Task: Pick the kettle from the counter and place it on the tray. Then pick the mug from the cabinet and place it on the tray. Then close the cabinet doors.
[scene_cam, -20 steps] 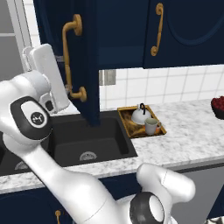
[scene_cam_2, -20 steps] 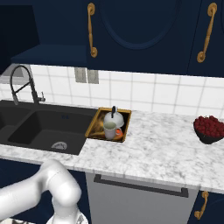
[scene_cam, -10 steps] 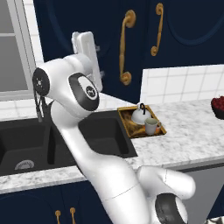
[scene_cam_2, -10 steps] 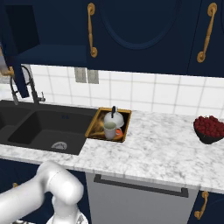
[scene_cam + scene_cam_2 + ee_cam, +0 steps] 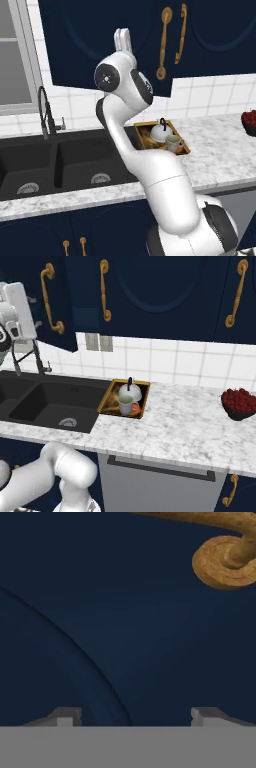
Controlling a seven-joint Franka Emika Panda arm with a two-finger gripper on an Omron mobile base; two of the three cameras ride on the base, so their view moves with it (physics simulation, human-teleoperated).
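The fingers (image 5: 135,717) show as two pale-grey tips set wide apart with nothing between them, right up against the smooth navy panel of a cabinet door (image 5: 125,622). On that panel a faint curved groove sweeps down from 9 o'clock towards 6, and at 1 o'clock sits the round brass foot of its handle (image 5: 222,562). In the left base view the white hand points up at the door (image 5: 100,40), whose long curved brass bar (image 5: 163,45) hangs at 3 o'clock of the hand. Below, at 5 o'clock of the hand, the tray (image 5: 145,136) with its golden-brown wooden rim lies on the marbled stone bench (image 5: 220,145), beside the black double sink (image 5: 60,165). The domed white-silver kettle (image 5: 130,392) with a thin black arched handle stands in the tray, and the small tapered grey-beige mug (image 5: 125,404) stands in it just in front of the kettle. A dark bowl of red fruit (image 5: 240,403) sits on the bench well to 3 o'clock of the tray
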